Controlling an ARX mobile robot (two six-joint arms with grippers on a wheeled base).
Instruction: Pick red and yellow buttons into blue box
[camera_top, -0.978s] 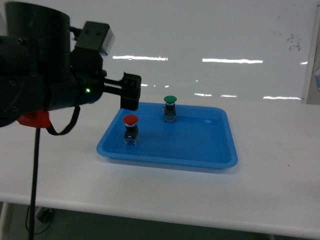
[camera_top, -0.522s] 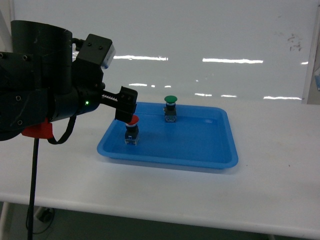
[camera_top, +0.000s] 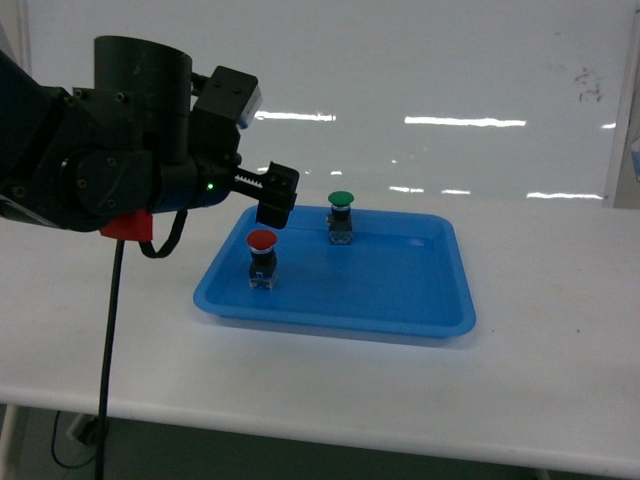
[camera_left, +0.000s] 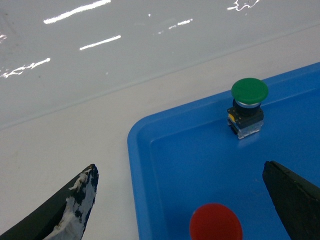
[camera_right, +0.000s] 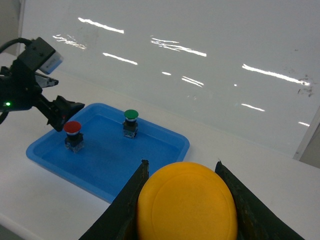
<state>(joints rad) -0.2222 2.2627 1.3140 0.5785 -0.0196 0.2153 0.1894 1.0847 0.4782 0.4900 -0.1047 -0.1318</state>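
On a white tabletop before a glossy white wall panel, a shallow blue plastic tray already holds the red mushroom-capped push button near its front-left corner, upright on its black body, with a green-capped button standing well apart toward the tray's back edge. The left gripper hangs just above and slightly behind the red cap, its black fingers spread wide and holding nothing; the wrist view shows the red cap between the two fingertips, low in frame. The round yellow-capped button sits clamped between the right gripper's dark fingers, cap toward that wrist's camera, its body hidden. From there the tray lies ahead and to the left, across bare table, so the right arm's coming move, by this reading, is a carry forward and leftward to open tray floor on the right half, clear of both standing buttons. The right arm does not show in the head view. Strip-light reflections streak the wall; a dark cable droops from the left arm.
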